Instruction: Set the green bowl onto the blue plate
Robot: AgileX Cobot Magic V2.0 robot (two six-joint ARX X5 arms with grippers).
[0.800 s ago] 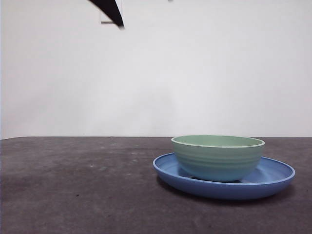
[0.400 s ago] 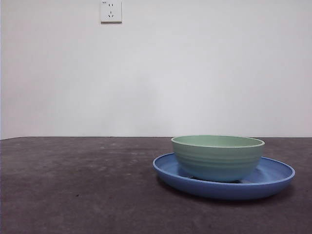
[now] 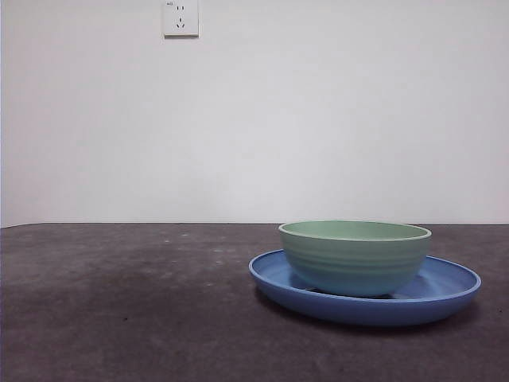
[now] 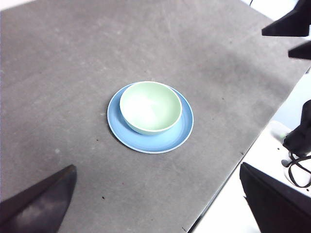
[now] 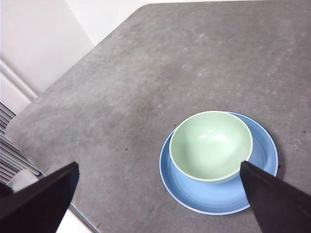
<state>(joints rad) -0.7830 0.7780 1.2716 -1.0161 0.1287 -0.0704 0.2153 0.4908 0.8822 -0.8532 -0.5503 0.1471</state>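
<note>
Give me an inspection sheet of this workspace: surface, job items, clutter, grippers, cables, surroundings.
Surface: dark grey table, scuffed and speckled.
Job's things: green bowl sits upright on the blue plate, off-centre; empty.
Clutter: nothing seen.
Grippers: left gripper and right gripper both open, high above the table, holding nothing.
Cables: black cable beside the table edge in the left wrist view.
Surroundings: white wall with a socket.
</note>
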